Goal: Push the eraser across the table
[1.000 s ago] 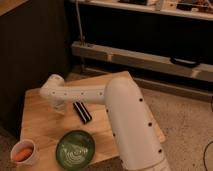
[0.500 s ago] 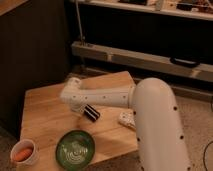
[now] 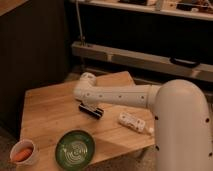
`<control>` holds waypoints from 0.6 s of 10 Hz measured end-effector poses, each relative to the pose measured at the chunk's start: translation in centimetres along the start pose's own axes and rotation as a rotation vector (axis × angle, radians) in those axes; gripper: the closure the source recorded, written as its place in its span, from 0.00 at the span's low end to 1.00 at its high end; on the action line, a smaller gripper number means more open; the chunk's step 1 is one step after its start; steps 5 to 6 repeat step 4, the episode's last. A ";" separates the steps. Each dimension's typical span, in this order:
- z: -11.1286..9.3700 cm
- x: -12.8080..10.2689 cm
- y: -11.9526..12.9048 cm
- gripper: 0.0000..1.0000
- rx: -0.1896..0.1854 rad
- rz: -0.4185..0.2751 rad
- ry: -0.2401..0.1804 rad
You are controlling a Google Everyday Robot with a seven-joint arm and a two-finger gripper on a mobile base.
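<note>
The eraser (image 3: 91, 110) is a black oblong block with some thin pale lines along its length. It lies flat near the middle of the table (image 3: 45, 107), a little left of centre in the frame, and it is turned diagonally, its left end higher in the picture than its right end. The table top is made of light wooden planks.

The white arm (image 3: 125, 95) comes in from the large rounded body at the lower right of the frame and reaches to the left over the table. The gripper (image 3: 86, 104) is at the end of the arm, under the rounded wrist, directly above the upper-left part of the eraser and seemingly touching it. Whether its fingers are spread or closed I cannot tell, because the wrist covers them.

A white bottle-like object (image 3: 133, 121) lies on the table to the right of the eraser, near it but apart. A green bowl (image 3: 75, 149) stands at the lower edge of the table, below the eraser. A small white cup (image 3: 24, 152) with something orange inside stands at the lower left corner.

Compared with half a second ago, the eraser sits at nearly the same spot, and the arm has straightened a little and shows more of the white bottle-like object
</note>
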State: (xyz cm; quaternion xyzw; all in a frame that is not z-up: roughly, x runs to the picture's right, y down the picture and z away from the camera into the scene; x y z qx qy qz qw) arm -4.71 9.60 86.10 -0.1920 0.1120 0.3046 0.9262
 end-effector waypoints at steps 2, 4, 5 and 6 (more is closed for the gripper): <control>0.1 -0.2 -0.2 0.85 0.025 0.024 -0.024; -0.1 -0.8 -0.2 0.85 0.049 0.029 -0.045; -0.1 -0.8 -0.2 0.85 0.049 0.029 -0.045; -0.1 -0.8 -0.2 0.85 0.049 0.029 -0.045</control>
